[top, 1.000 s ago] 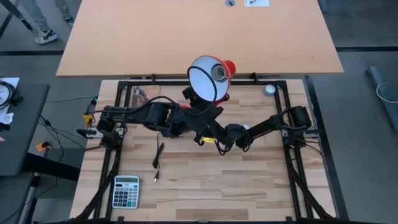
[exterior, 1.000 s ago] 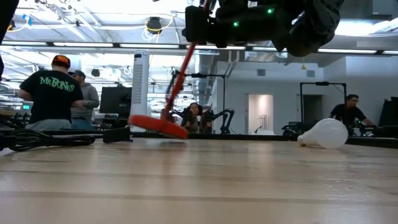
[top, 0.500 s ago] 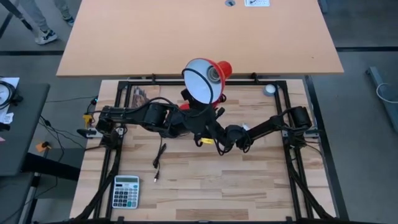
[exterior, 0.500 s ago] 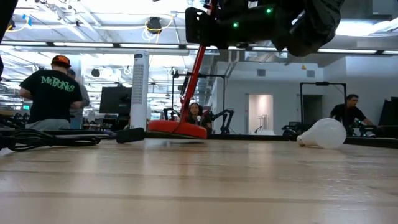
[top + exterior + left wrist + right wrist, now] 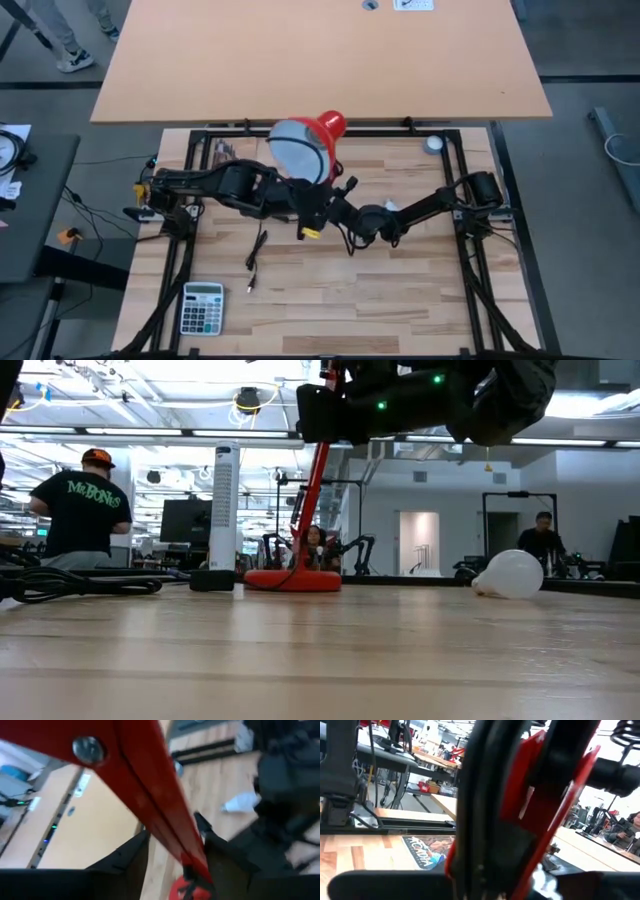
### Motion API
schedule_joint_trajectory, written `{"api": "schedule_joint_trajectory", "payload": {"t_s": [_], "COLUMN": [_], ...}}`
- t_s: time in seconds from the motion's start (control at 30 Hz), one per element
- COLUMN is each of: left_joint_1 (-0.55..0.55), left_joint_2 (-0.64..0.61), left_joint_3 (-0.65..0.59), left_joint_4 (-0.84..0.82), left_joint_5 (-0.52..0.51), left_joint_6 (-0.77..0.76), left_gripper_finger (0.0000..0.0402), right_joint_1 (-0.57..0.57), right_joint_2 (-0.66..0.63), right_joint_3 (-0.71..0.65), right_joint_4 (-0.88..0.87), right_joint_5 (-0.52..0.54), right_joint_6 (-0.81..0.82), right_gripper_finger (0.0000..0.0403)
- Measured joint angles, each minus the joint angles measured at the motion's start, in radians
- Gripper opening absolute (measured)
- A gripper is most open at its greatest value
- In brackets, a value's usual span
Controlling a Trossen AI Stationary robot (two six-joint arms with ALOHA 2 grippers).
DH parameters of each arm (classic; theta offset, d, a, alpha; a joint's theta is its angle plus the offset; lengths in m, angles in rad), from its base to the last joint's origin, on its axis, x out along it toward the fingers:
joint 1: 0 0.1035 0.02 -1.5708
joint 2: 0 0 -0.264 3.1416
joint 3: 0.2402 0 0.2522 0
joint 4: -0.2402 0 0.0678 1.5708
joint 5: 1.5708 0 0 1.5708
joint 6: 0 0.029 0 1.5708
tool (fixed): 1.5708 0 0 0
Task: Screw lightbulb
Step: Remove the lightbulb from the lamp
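Fingers (image 5: 131, 857) of the left gripper (image 5: 172, 834) stand either side of the sloping arm of the red lamp (image 5: 303, 148) and appear open around it, with a gap showing between the left finger and the metal. Whether the right gripper (image 5: 352, 214) holds anything cannot be told; its wrist view is filled by red and black lamp parts at close range.

Table (image 5: 400, 300): a slatted wooden top on which the lamp stands near the far edge. In the low view the lamp's round base (image 5: 293, 579) rests flat and its stem (image 5: 314, 510) rises into the dark arms overhead.

Lamp shade: tilted, its pale inside turned upward to the overhead camera. Both grippers meet just in front of the lamp, the left reaching in from the lamp's left, the right from its right.

Calculator (image 5: 203, 307) and black cable (image 5: 254, 262): well apart from the lamp, on its left and toward the table's near edge.

Lightbulb (image 5: 512, 573): lying on its side on the table, to the lamp's right, apart from the base and held by neither gripper.

Grey disc (image 5: 432, 144): right of the lamp, at the far edge.

Step in hand, as judged: positioning and steadying the lamp. The bulb is not yet picked up. The next move calls for the right gripper to draw clear of the lamp, take the bulb by its glass and align its screw base with the socket inside the shade.
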Motion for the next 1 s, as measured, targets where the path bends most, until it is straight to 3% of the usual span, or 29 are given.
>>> {"api": "schedule_joint_trajectory", "payload": {"t_s": [0.33,0.5,0.73,1.0], "left_joint_1": [-0.020,-0.041,-0.053,-0.054], "left_joint_2": [-0.063,-0.141,-0.233,-0.237], "left_joint_3": [-0.001,-0.007,-0.006,-0.006], "left_joint_4": [-0.354,-0.354,-0.339,-0.326], "left_joint_5": [0.019,0.073,0.072,0.074], "left_joint_6": [-0.111,-0.131,-0.116,-0.093], "left_gripper_finger": [0.0200,0.0200,0.0200,0.0200], "right_joint_1": [0.013,0.019,0.022,-0.021], "right_joint_2": [-0.057,-0.111,-0.208,-0.317], "right_joint_3": [-0.002,-0.002,-0.001,-0.002], "right_joint_4": [-0.149,-0.280,-0.488,-0.683], "right_joint_5": [0.000,-0.043,-0.175,-0.359], "right_joint_6": [0.011,0.051,0.070,0.047], "right_gripper_finger": [0.0102,0.0102,0.0103,0.0103]}}
